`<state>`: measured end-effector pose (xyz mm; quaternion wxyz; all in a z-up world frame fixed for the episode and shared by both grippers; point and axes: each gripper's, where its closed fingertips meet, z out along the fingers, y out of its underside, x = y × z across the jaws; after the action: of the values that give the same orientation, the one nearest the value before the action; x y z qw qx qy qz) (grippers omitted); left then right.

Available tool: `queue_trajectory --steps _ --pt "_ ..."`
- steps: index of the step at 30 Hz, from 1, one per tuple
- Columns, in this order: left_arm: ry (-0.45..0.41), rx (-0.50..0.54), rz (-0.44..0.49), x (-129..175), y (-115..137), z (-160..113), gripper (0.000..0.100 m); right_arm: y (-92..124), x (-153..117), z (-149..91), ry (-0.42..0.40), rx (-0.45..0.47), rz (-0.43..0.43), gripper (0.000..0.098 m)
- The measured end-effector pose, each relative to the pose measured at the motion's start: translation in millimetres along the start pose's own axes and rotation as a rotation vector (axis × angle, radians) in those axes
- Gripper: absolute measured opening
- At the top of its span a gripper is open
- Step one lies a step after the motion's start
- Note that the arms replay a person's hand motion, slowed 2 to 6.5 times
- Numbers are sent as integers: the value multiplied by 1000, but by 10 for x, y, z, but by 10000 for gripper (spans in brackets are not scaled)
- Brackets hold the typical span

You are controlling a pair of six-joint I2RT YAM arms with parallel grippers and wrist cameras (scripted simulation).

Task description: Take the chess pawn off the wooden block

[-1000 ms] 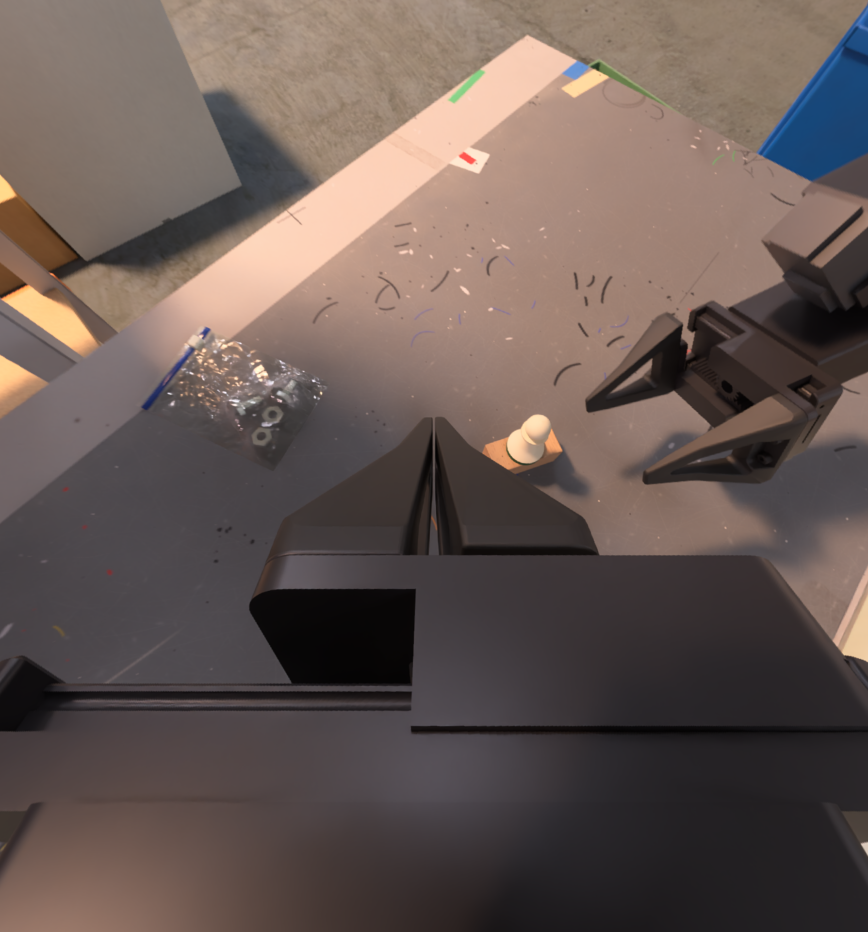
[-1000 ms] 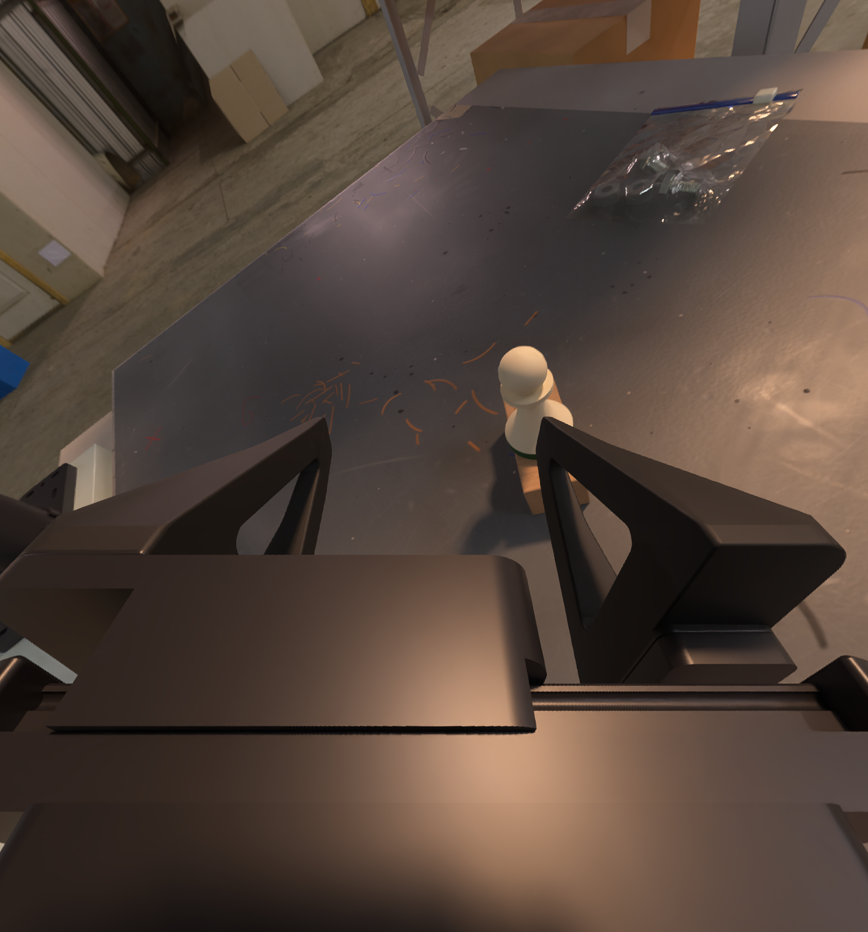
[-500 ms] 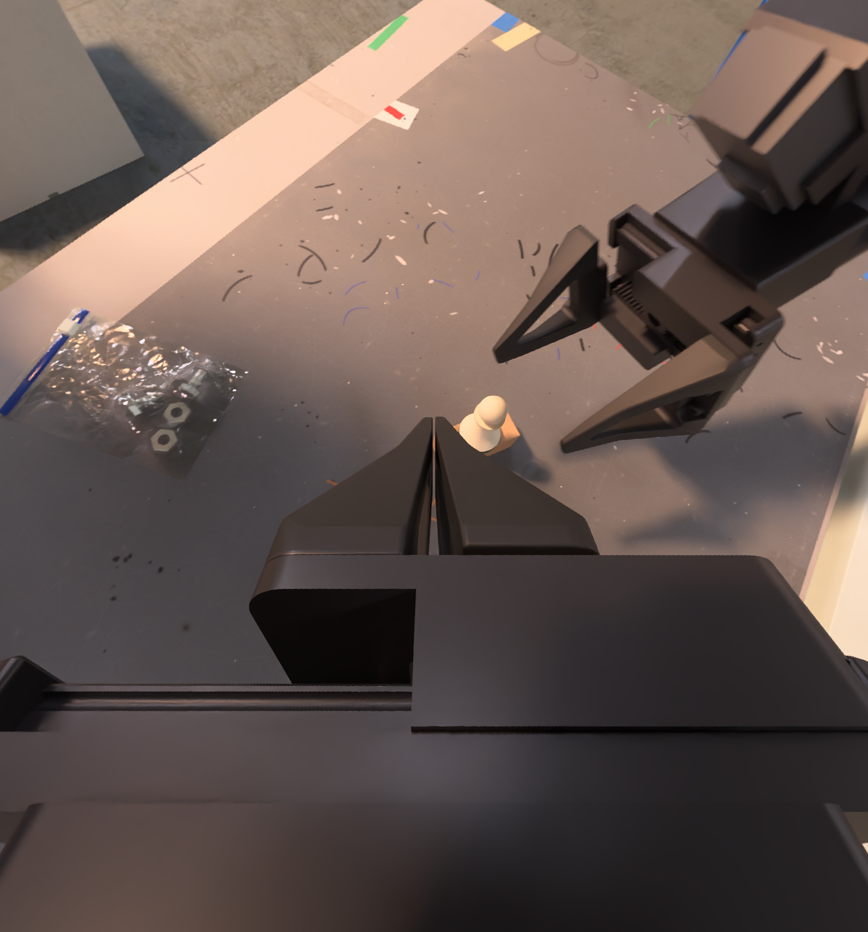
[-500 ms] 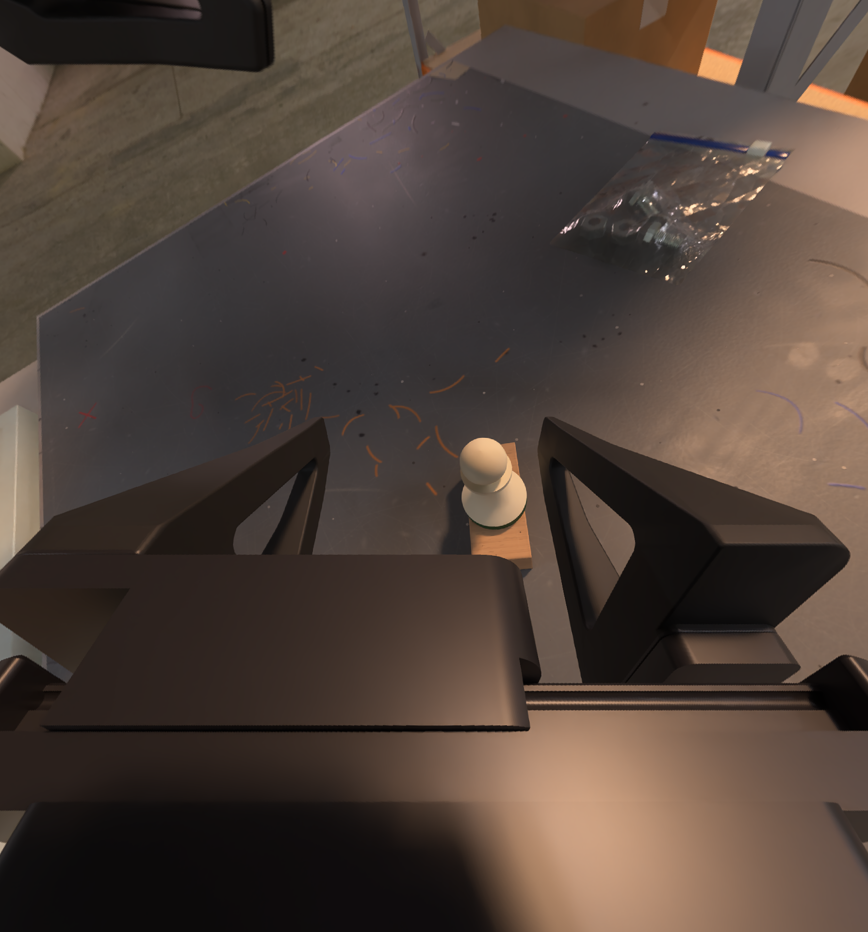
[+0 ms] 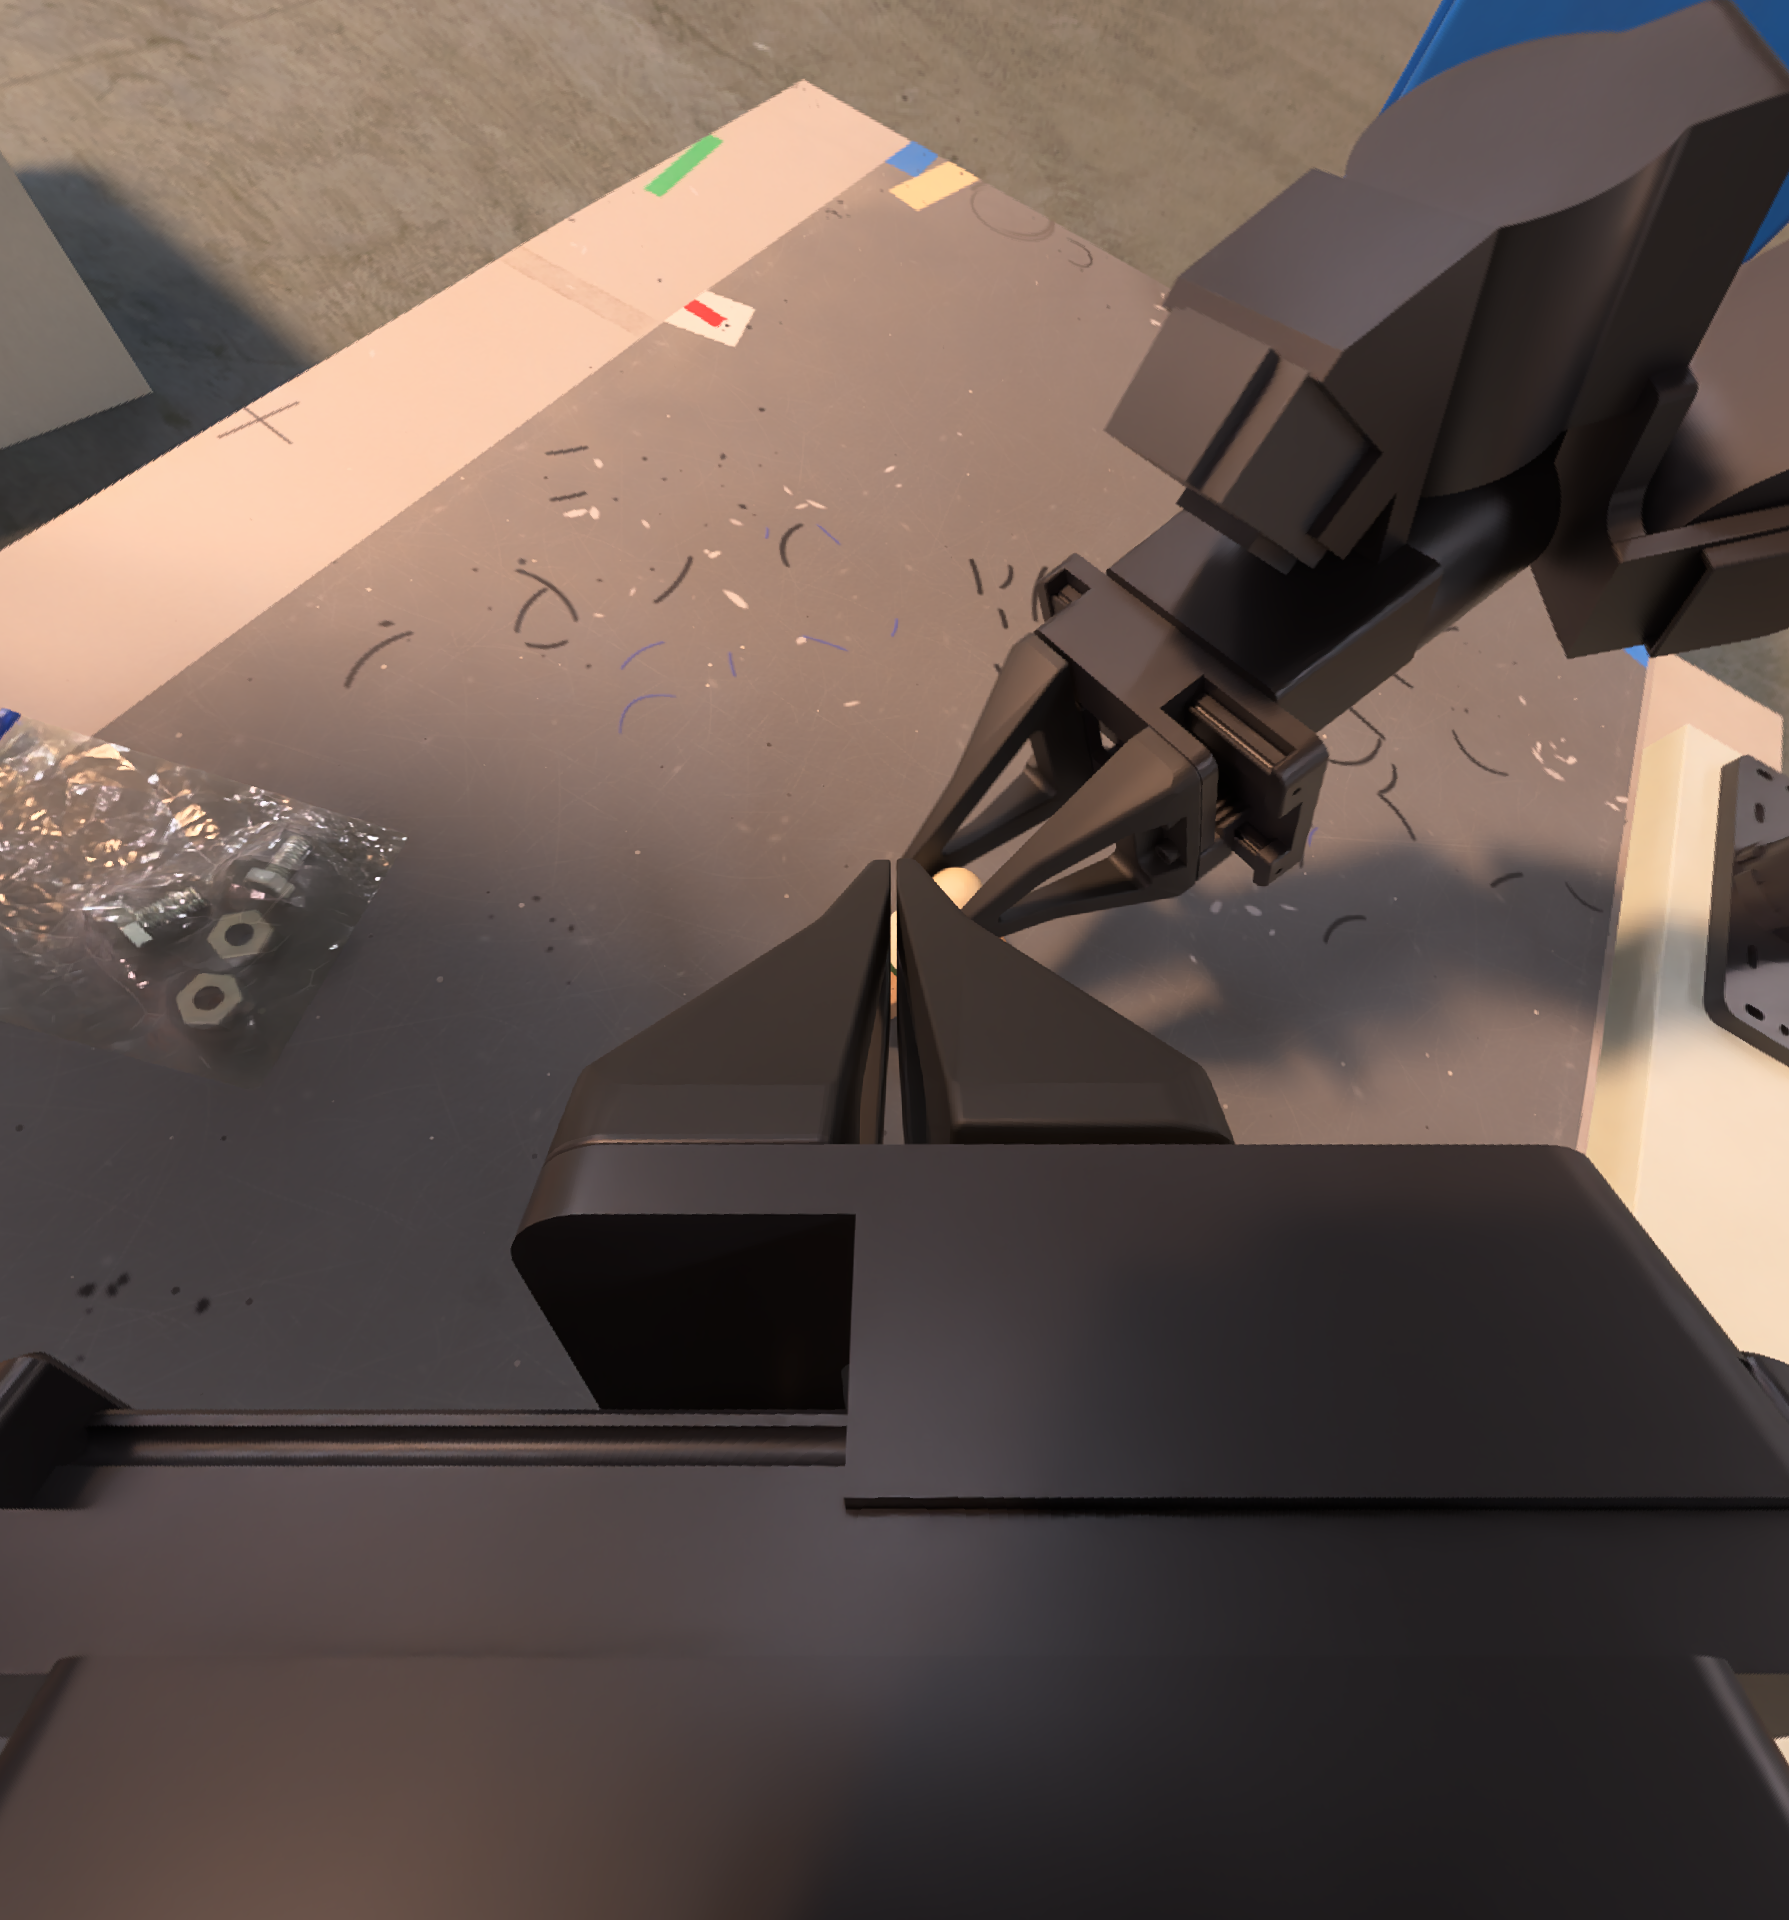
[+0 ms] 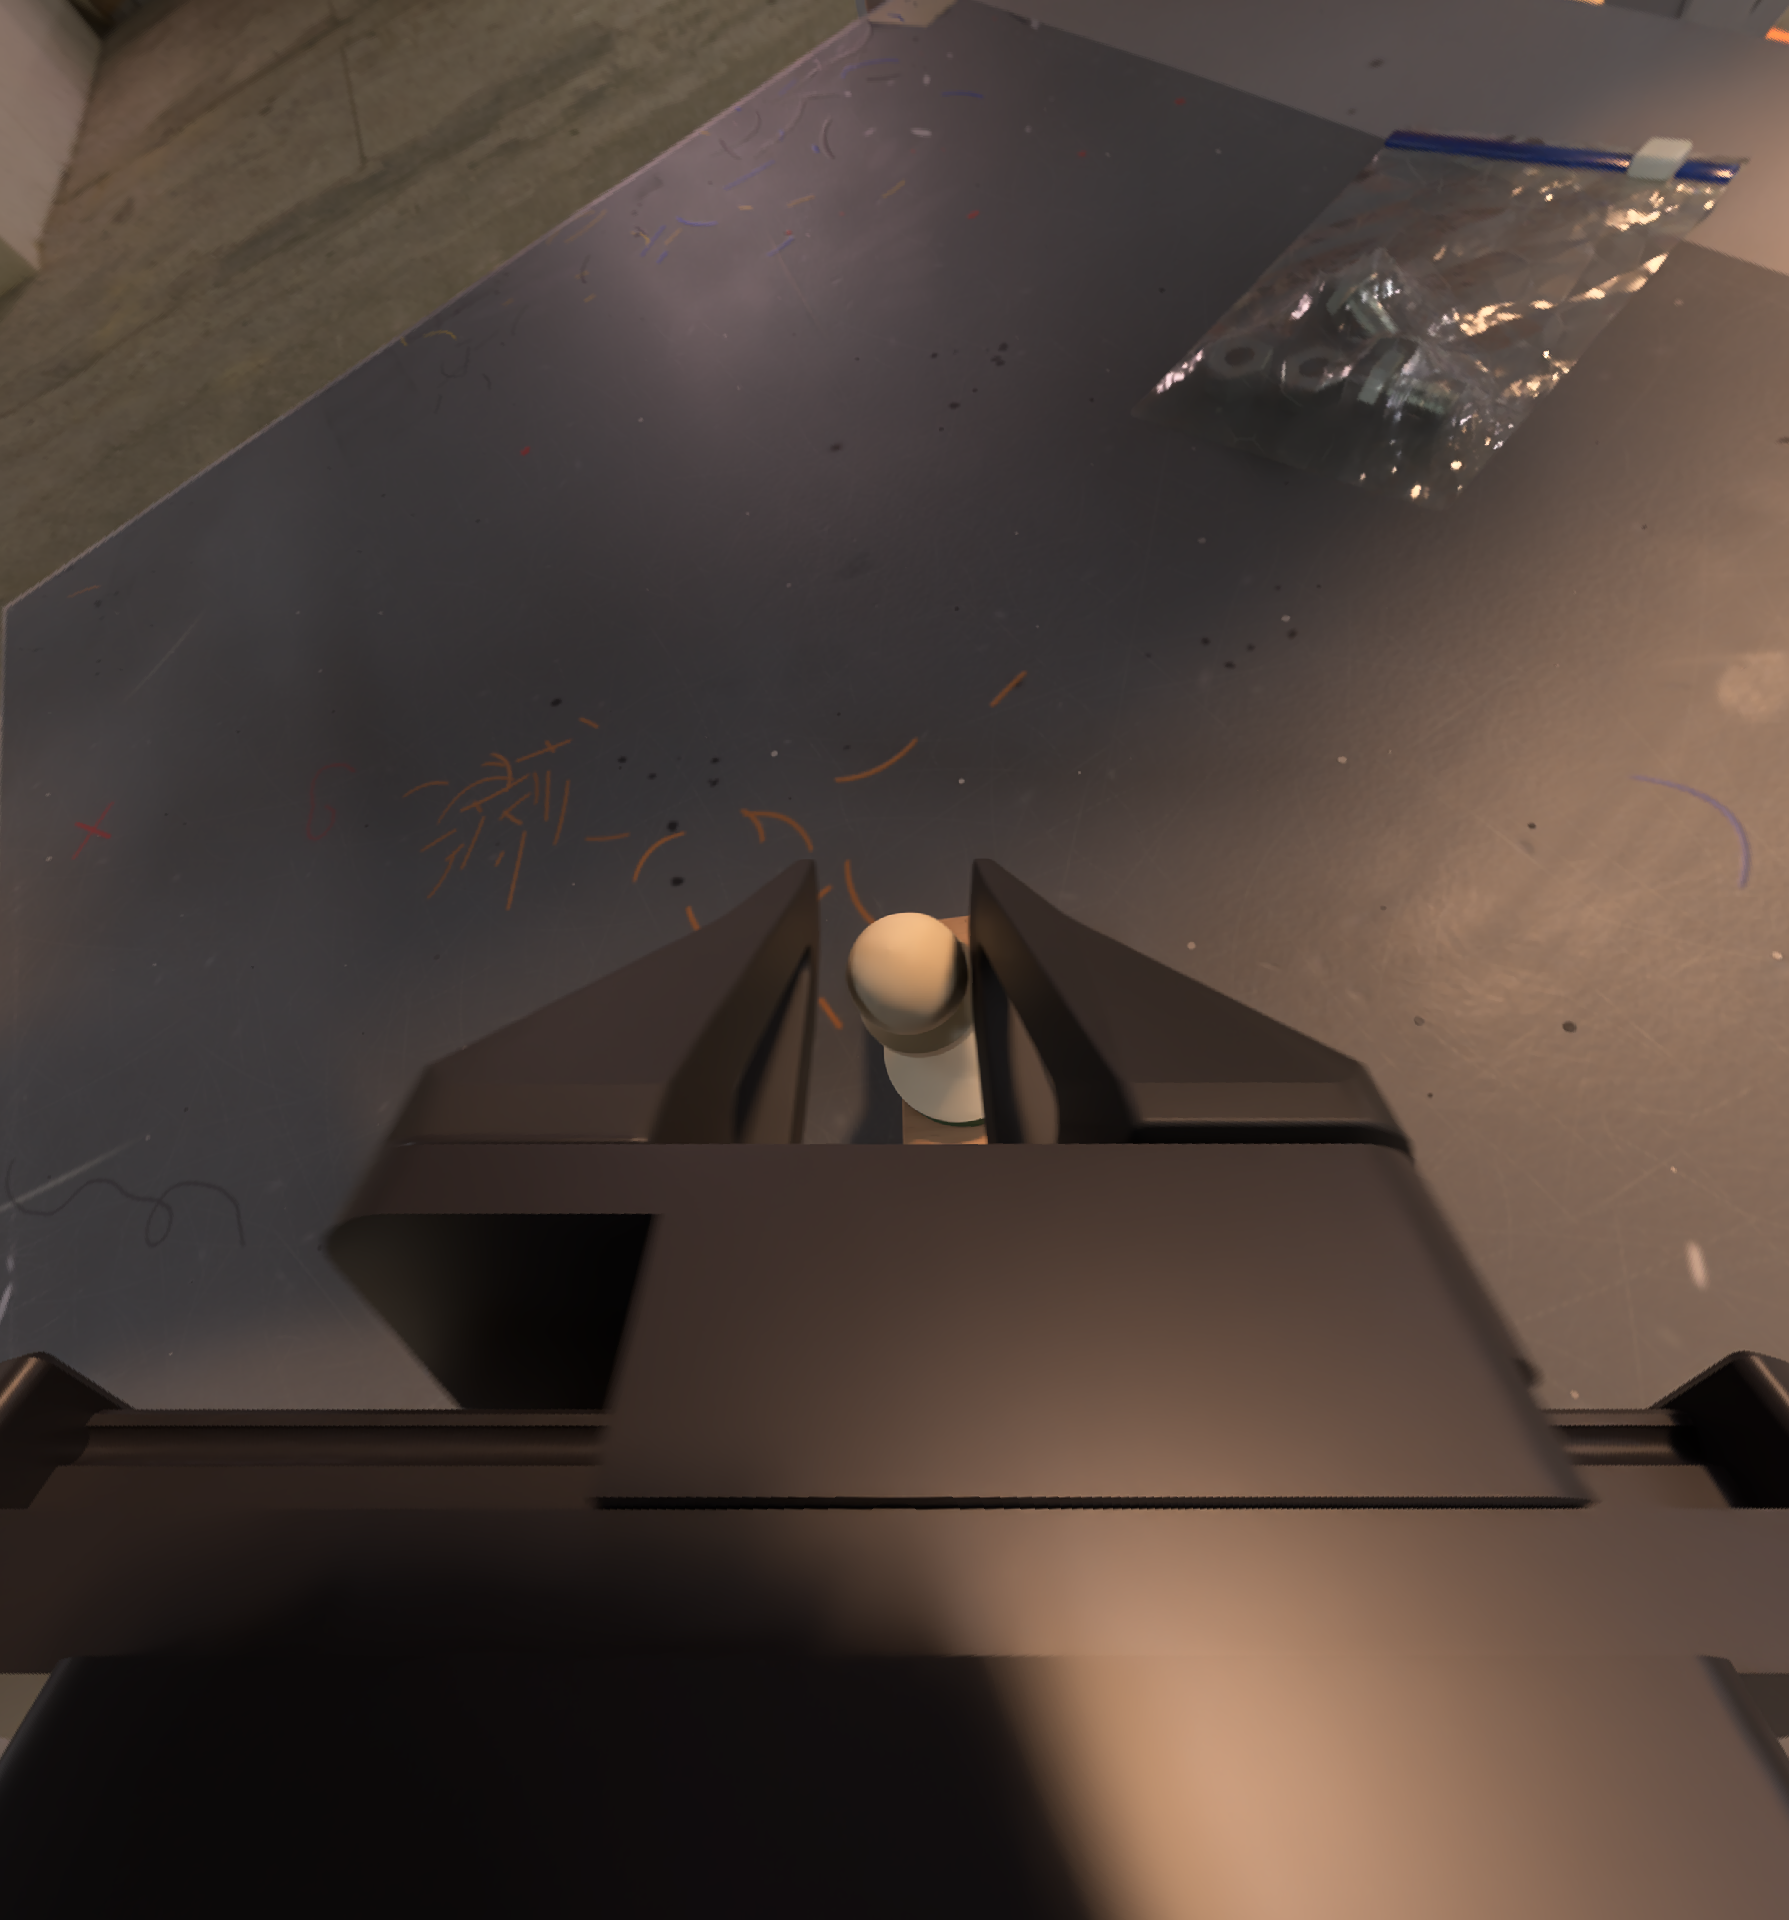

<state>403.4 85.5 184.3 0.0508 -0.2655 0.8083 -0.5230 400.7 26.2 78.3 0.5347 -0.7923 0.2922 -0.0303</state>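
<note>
The cream chess pawn (image 6: 908, 982) stands upright on a small wooden block (image 6: 937, 1130) on the dark table. My right gripper (image 6: 892, 864) straddles the pawn with its jaws narrowed. The right finger touches the pawn's head and a small gap shows on the left side. In the left wrist view the right gripper (image 5: 944, 891) reaches down from the right, and only the pawn's head (image 5: 957, 885) shows between its tips. My left gripper (image 5: 892, 868) is shut and empty, hovering well back from the pawn and, in that view, hiding the block.
A clear plastic bag of nuts and bolts (image 5: 142, 883) lies on the table to the left; it also shows in the right wrist view (image 6: 1441, 312). The right arm's mounting plate (image 5: 1778, 914) sits at the table's right edge. Floor lies beyond the table edges.
My right gripper came down over the pawn and its jaws closed from wide open to nearly pinching it. My left gripper moved closer to the pawn, still shut.
</note>
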Motion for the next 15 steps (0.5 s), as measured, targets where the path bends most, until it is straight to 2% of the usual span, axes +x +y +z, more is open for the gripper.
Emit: queue_trajectory --steps 1,10,15 --pt "2 7 -7 -28 8 -1 9 -6 -4 0 -9 8 -5 190" --pt "6 64 -61 -387 170 -6 31 -12 16 -2 -93 33 41 194" --pt "40 19 -118 -549 401 13 172 -30 53 -13 -141 48 113 195"
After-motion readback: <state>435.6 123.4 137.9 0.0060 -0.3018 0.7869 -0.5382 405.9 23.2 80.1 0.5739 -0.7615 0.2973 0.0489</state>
